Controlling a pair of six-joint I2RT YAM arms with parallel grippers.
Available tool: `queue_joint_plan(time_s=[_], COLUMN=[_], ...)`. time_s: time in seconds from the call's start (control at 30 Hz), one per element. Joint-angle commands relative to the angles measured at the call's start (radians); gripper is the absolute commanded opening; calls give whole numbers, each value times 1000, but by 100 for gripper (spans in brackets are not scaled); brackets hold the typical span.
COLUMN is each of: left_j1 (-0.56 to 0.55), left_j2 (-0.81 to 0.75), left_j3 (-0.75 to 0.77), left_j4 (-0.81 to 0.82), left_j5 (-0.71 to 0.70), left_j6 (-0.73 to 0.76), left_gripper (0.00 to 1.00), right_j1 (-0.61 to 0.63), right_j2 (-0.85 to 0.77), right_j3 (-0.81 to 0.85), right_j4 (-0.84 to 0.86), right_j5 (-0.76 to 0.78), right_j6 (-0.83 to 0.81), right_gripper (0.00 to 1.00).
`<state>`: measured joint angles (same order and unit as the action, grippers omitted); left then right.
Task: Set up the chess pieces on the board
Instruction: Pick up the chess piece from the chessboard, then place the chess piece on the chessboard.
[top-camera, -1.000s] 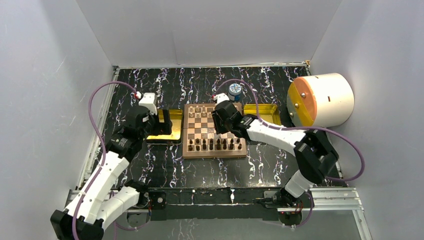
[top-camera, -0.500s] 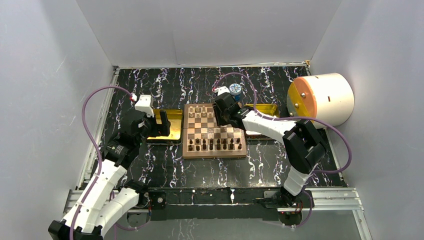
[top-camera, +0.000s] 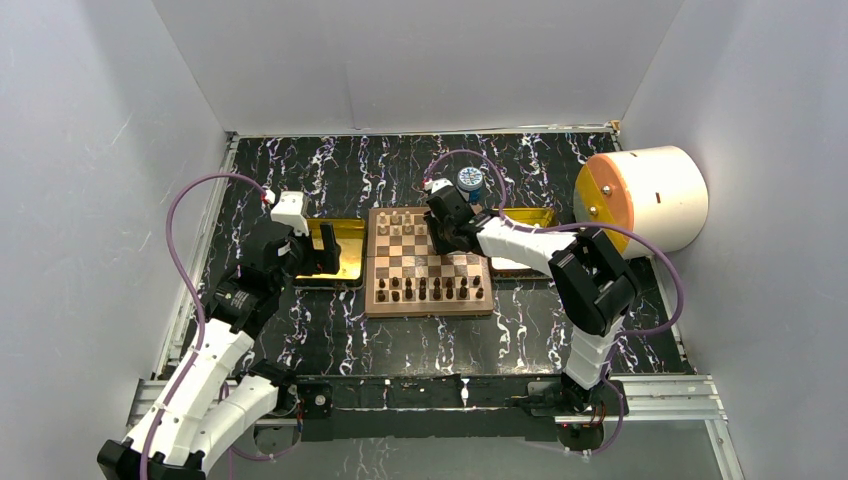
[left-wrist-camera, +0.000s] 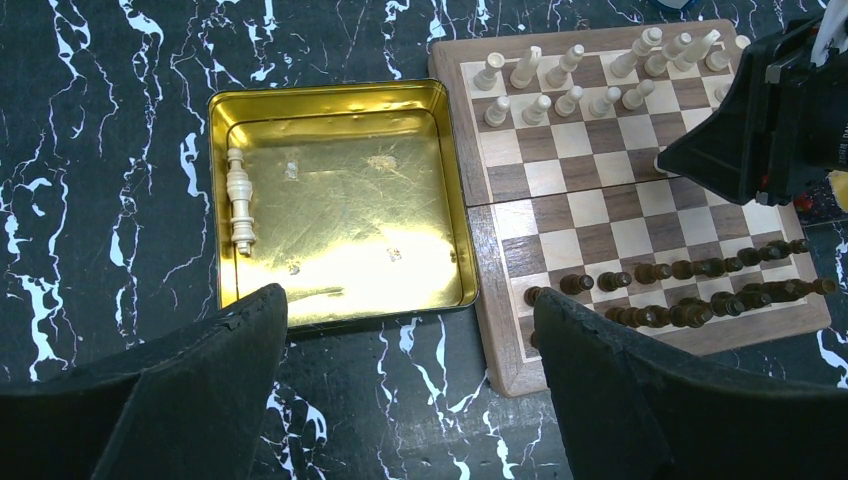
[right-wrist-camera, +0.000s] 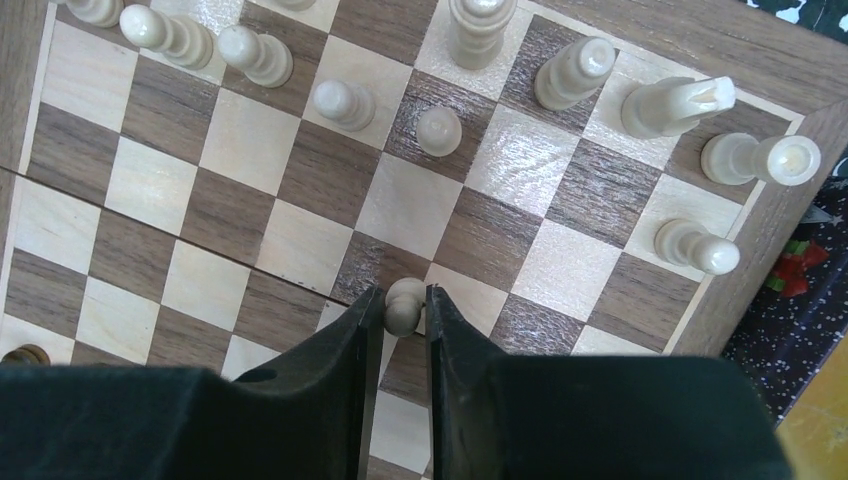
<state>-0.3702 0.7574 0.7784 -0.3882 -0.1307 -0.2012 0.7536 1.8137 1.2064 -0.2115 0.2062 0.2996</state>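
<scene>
The chessboard (top-camera: 400, 262) lies mid-table, with cream pieces (top-camera: 398, 220) along its far rows and dark pieces on the near rows. My right gripper (right-wrist-camera: 402, 305) is shut on a cream pawn (right-wrist-camera: 404, 300) and holds it over the board's far right part (right-wrist-camera: 410, 205), near standing cream pieces (right-wrist-camera: 438, 128). In the top view it (top-camera: 447, 235) hovers over the board. My left gripper (left-wrist-camera: 410, 320) is open and empty, above the table in front of a gold tray (left-wrist-camera: 345, 215). Two cream pieces (left-wrist-camera: 238, 200) lie in that tray.
A second gold tray (top-camera: 530, 222) lies right of the board, mostly hidden by my right arm. A blue-and-white jar (top-camera: 468, 181) stands behind the board. A large white drum with an orange face (top-camera: 640, 200) sits at the far right. Walls enclose the table.
My right gripper has moved down over the board, its forearm swinging in. My left gripper has stayed almost still over the tray.
</scene>
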Motion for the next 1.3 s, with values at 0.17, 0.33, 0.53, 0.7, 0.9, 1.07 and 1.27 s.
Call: queue_joint_plan(time_s=[0.17,0.33,0.53,0.7,0.9,1.07,1.27], left_j1=[-9,-11,-12,-13,-13,-15,-15], left_j2=[-13,-15,-15,-14,-18,-17,-22], left_j3=[2,0,-1,-1,0,1,-1], left_j4=[25,25,25,25,25,26,26], left_j5=[-13,-14,-17,-15,-16,-17,-18], left_j6=[9,11,12,13,13,12,13], left_gripper=[90,91,91,91,91,91,91], right_j1=[1,-8,-41,-61,-69,-77,-80], right_j2=[-5,-1,21,55,86,99,113], right_j3=[59,91,124,167,208,222,233], right_j4=[-14,-35,-38,-61,-76,-77,-83], right_j5=[19,50,42,41,58,50,56], right_j6=[2,-4,2,8,10,15,16], right_gripper=[17,17,17,17,18,18,19])
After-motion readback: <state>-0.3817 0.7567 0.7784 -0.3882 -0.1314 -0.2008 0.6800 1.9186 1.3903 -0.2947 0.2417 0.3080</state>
